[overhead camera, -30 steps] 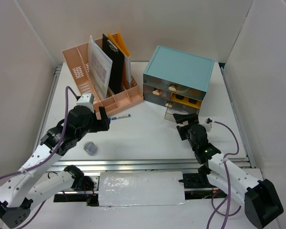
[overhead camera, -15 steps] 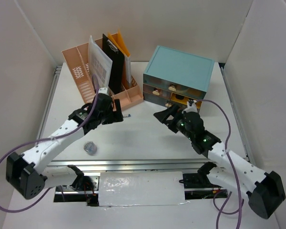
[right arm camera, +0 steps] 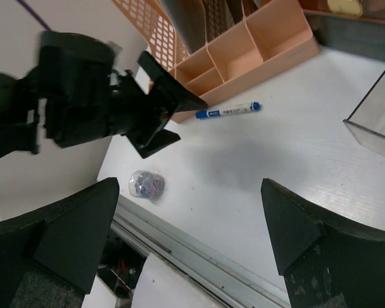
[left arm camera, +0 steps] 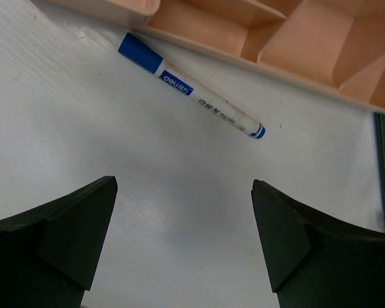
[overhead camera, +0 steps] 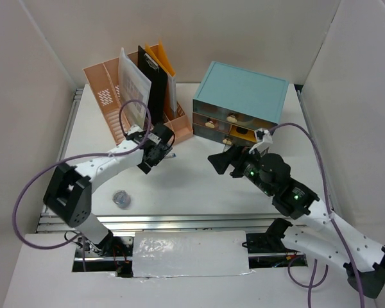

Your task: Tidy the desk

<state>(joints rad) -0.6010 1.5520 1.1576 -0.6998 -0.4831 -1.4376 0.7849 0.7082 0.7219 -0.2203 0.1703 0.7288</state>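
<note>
Hidden/unclear: in the top view the marker is nearly all under the left claw [overhead camera: 164, 146]. The left wrist view shows it whole: marker [left arm camera: 191, 96], white barrel, blue cap, lying flat just beside the pink file organizer [left arm camera: 295, 38], not touching it as far as I can tell. The small clear capsule [overhead camera: 121, 199] holds something I can't make out. A clear drawer [right arm camera: 372, 125] is cut off at the frame's right edge, and the right arm covers it from above.

Claws: left claw spread wide, holding nothing, hovering over the marker. Right claw [overhead camera: 217, 160] also spread and holding nothing, above bare tabletop [overhead camera: 192, 186] in front of the teal drawer cabinet [overhead camera: 244, 90], facing the left claw.

Vs 0.5 s ago: left arm reached further in and its elbow folded, so the claw is now at the organizer's front corner. Right claw is about where it was; its rear links swung right. Nothing on the tabletop moved.

Surface: white tabletop, aluminium rails [overhead camera: 179, 221] along the near edge, white panel walls [overhead camera: 25, 96] on three sides.
</note>
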